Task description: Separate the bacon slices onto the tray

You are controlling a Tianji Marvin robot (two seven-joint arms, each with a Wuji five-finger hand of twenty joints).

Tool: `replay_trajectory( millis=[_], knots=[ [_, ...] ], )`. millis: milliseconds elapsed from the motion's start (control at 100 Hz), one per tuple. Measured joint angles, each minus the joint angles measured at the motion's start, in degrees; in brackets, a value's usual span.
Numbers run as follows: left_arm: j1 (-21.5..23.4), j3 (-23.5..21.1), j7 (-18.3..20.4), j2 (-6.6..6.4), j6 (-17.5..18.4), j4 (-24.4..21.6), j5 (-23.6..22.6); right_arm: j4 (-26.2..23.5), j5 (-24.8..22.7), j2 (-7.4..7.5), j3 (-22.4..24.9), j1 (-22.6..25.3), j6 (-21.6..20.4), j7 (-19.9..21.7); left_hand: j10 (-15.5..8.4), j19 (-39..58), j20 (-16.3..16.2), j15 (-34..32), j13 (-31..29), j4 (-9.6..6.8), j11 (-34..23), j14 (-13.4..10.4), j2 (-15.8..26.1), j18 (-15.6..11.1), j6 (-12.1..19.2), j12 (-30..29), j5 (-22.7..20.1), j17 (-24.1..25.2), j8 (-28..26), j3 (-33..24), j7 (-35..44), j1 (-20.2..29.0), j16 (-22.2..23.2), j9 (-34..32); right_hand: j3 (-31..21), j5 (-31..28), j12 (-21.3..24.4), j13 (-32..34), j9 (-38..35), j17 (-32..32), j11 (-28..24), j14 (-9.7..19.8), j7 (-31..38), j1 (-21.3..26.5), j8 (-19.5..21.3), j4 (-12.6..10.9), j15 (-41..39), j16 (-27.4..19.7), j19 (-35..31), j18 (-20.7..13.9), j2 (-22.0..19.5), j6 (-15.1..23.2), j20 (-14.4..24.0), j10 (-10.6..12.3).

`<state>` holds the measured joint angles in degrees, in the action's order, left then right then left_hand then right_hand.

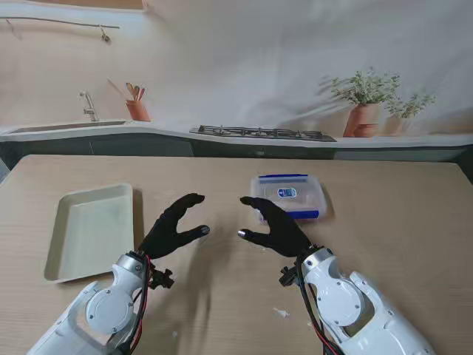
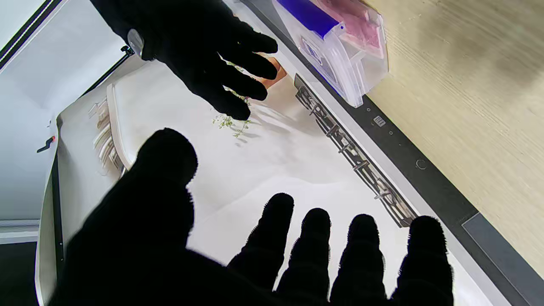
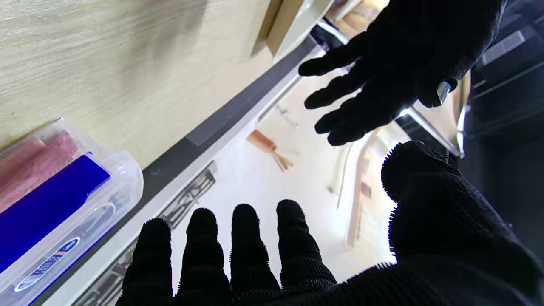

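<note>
Stand view. Box [image 1: 290, 197]: clear plastic, rounded corners, blue lid band, white oval label with blue print, too small to read. It sits on the table [image 1: 399, 222] just right of centre, toward the far edge, lid on. Bacon cannot be made out here. Tray [image 1: 90, 229]: pale, rectangular, raised rim, matte, lying near the left edge, nothing in it. My left hand [image 1: 171, 225] and right hand [image 1: 275, 225] hover side by side between tray and box, palms facing, thumbs and fingers spread, gripping nothing. Black knit gloves; white arm shells. The right hand's fingers cover the box's near left corner. Table top is light wood grain. Behind the far edge a printed backdrop: sink, hob, potted plants. A few white specks lie on the table near its near edge, beside my right wrist.

Left wrist view. My left hand's four fingers [image 2: 314, 242] and thumb are apart, nothing between them. The right hand [image 2: 204, 46] hangs opposite, fingers splayed. Box [image 2: 340, 46] side-on: translucent wall, blue band, a label facing me, print unreadable. Pink bacon [image 2: 357, 25] shows through the side wall, all inside the box.

Right wrist view. Right hand's fingers [image 3: 246, 242] spread, empty. Left hand [image 3: 382, 76] opposite, open-fingered. Box [image 3: 63, 199] close by: oval label with blue lettering, blurred, not legible. Bacon [image 3: 38, 157] visible as pink strips under the clear lid. A corner of the tray [image 3: 297, 25] shows past the table's wood grain.
</note>
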<state>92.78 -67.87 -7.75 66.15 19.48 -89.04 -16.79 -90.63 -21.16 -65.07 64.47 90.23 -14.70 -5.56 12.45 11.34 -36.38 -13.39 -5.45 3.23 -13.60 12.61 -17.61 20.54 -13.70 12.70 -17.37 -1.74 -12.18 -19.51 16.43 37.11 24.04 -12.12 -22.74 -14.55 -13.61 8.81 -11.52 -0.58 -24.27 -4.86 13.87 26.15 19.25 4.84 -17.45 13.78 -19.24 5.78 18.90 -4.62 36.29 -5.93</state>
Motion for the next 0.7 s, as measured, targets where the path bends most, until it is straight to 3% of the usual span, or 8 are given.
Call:
replay_trajectory(
  millis=[700],
  knots=[
    [0.1, -0.1, -0.2, 0.00, -0.1, 0.0, -0.5, 0.0, 0.2, 0.02, -0.3, -0.2, 0.3, 0.3, 0.0, 0.0, 0.0, 0.0, 0.0, -0.01, 0.0, 0.0, 0.0, 0.0, 0.0, 0.0, 0.0, 0.1, 0.0, 0.0, 0.0, 0.0, 0.0, 0.0, 0.0, -0.6, -0.2, 0.0, 0.0, 0.0, -0.7, 0.0, 1.0, 0.0, 0.0, 0.0, 0.0, 0.0, 0.0, 0.0, 0.0, 0.0, 0.0, 0.0]
  ],
)
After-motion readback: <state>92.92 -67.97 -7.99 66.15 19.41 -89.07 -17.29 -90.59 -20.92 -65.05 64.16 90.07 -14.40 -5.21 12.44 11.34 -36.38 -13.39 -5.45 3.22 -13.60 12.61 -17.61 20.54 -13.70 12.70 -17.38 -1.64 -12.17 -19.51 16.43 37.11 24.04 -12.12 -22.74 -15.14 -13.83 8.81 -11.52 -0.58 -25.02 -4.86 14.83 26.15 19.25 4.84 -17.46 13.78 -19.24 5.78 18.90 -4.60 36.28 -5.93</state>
